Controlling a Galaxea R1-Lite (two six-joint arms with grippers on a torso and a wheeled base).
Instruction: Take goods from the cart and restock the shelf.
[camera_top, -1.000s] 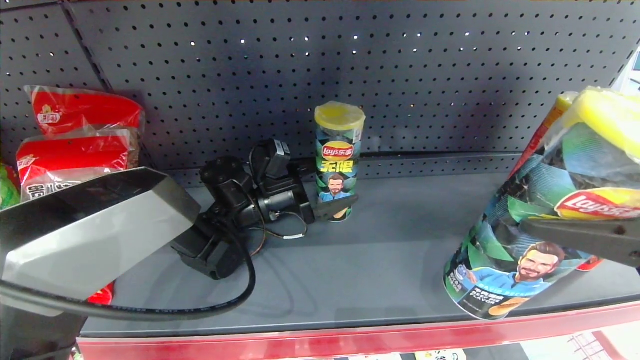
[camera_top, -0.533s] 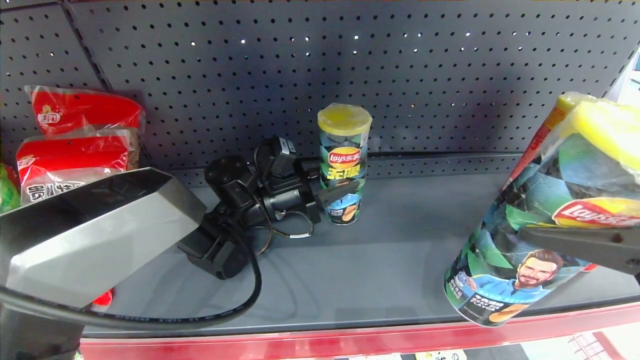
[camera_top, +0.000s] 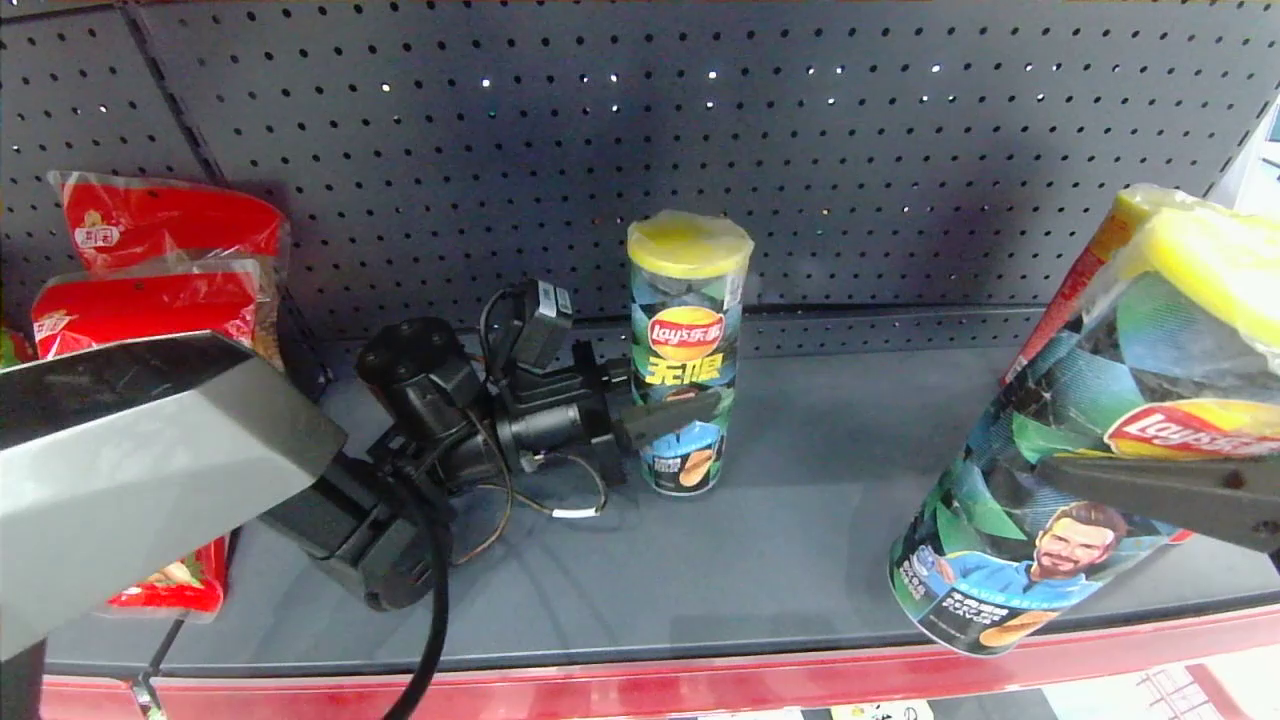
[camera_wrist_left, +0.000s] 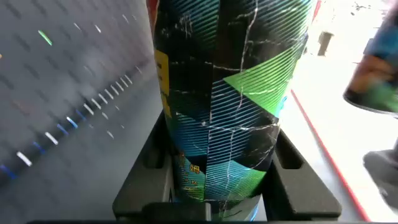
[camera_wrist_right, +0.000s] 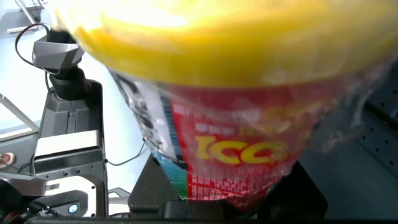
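A chip can (camera_top: 688, 350) with a yellow lid stands upright at the middle of the dark shelf (camera_top: 800, 540). My left gripper (camera_top: 672, 418) is shut on its lower half. Up close the can (camera_wrist_left: 230, 106) fills the gap between the black fingers (camera_wrist_left: 149, 180) of that gripper (camera_wrist_left: 217, 174). I cannot tell whether its base touches the shelf. At the right front edge hangs a tilted shrink-wrapped pack of chip cans (camera_top: 1090, 440), with my right gripper (camera_top: 1180, 490) shut on it. The pack (camera_wrist_right: 236, 130) shows its yellow lid and a red can above my right gripper (camera_wrist_right: 227, 193).
Red snack bags (camera_top: 150, 260) are stacked at the shelf's left end. A perforated back panel (camera_top: 640, 130) closes the rear. A red strip (camera_top: 700, 680) runs along the front edge. Bare shelf floor lies between the can and the pack.
The left gripper has brought the can a little toward the shelf's front. The left arm has drawn back. The pack on the right has barely shifted.
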